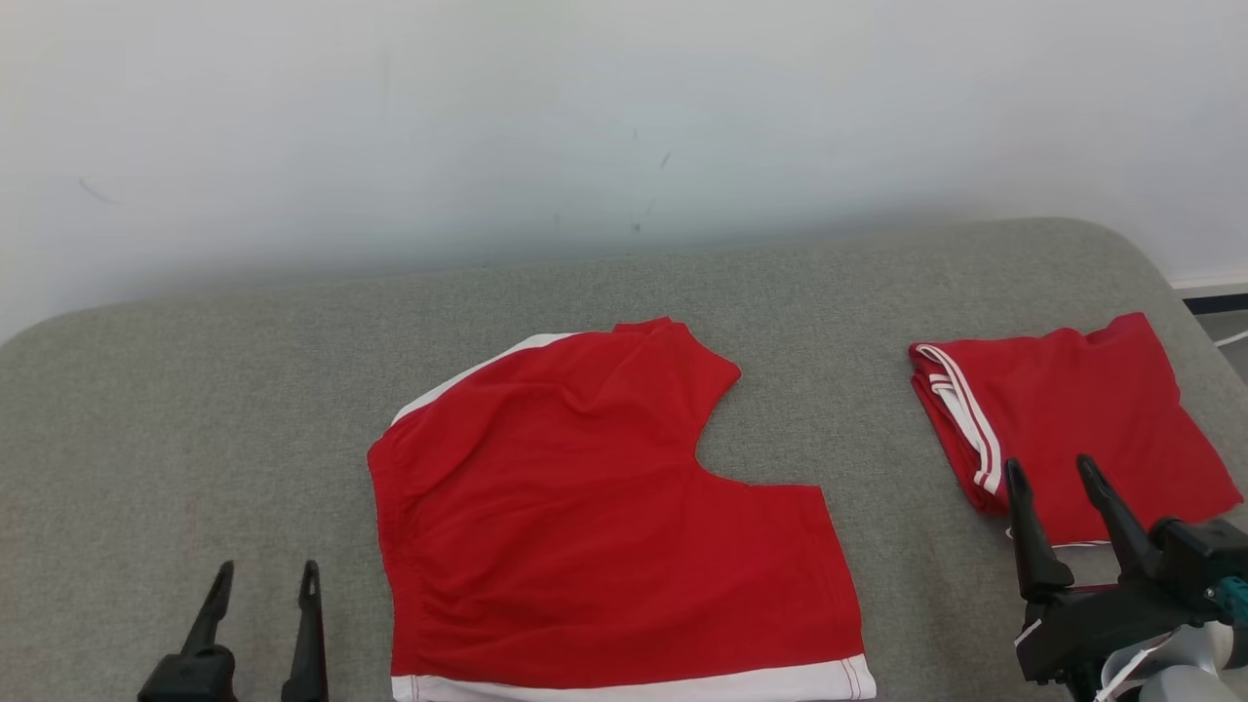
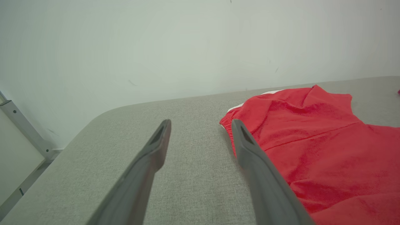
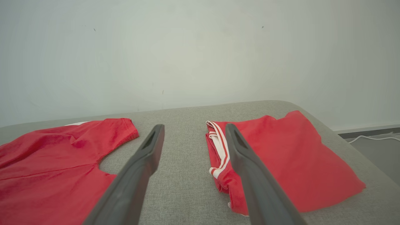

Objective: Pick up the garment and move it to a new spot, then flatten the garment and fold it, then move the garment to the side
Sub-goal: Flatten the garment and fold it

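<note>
Two red garments lie here: one spread garment (image 1: 604,517) at 6 o'clock in the head view and one folded garment (image 1: 1072,419) at 3 o'clock. One grey pad (image 1: 195,409) is under both. There are two grippers, the left gripper (image 1: 269,567) at 7 o'clock and the right gripper (image 1: 1049,464) at 4 o'clock. Each has two dark fingers, four in all. One white wall (image 1: 390,127) is at 12 o'clock. One white cable (image 3: 372,137) is at 3 o'clock in the right wrist view. One metal bar (image 2: 25,128) is at 9 o'clock in the left wrist view.
</note>
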Motion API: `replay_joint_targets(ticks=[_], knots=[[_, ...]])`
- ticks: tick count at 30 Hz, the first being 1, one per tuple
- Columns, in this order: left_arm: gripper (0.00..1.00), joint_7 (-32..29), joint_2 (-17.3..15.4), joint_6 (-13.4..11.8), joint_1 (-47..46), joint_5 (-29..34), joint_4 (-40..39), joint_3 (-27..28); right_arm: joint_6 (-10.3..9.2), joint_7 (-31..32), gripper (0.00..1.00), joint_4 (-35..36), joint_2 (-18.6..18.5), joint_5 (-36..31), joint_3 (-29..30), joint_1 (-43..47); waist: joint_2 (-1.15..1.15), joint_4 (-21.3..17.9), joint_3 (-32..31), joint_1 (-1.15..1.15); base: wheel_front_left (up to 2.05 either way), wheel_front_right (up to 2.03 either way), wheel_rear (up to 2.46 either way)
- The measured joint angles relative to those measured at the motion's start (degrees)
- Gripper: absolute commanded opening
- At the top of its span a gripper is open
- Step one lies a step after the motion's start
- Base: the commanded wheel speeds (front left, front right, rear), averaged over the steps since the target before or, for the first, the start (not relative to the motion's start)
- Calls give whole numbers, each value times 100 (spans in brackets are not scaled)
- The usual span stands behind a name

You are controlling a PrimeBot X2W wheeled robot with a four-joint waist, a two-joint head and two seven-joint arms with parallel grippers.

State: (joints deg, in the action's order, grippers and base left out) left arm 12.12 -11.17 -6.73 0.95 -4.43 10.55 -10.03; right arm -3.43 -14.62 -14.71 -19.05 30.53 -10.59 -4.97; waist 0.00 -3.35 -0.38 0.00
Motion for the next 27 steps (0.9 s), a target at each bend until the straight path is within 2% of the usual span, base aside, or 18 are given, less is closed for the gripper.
replay_joint_targets(ticks=[16, 20, 23, 27], knots=[[100, -681, -91, 272, 135, -42, -58, -178, 92, 0, 100, -163, 57, -43, 23, 2, 0, 96, -61, 0, 0, 0, 0], [100, -808, -102, 274, 137, -57, -130, -179, 118, 0, 100, -170, 57, -56, 24, 9, 0, 98, -70, 0, 0, 0, 0], [100, -973, -90, 400, 140, -64, -193, -327, 203, 7, 100, -207, 36, -10, 73, 168, 0, 128, -79, 0, 0, 0, 0], [100, -1346, -179, 770, 358, -121, -227, -593, 435, 242, 100, -213, -8, 148, -2, 264, 0, 159, -95, 0, 0, 0, 0]])
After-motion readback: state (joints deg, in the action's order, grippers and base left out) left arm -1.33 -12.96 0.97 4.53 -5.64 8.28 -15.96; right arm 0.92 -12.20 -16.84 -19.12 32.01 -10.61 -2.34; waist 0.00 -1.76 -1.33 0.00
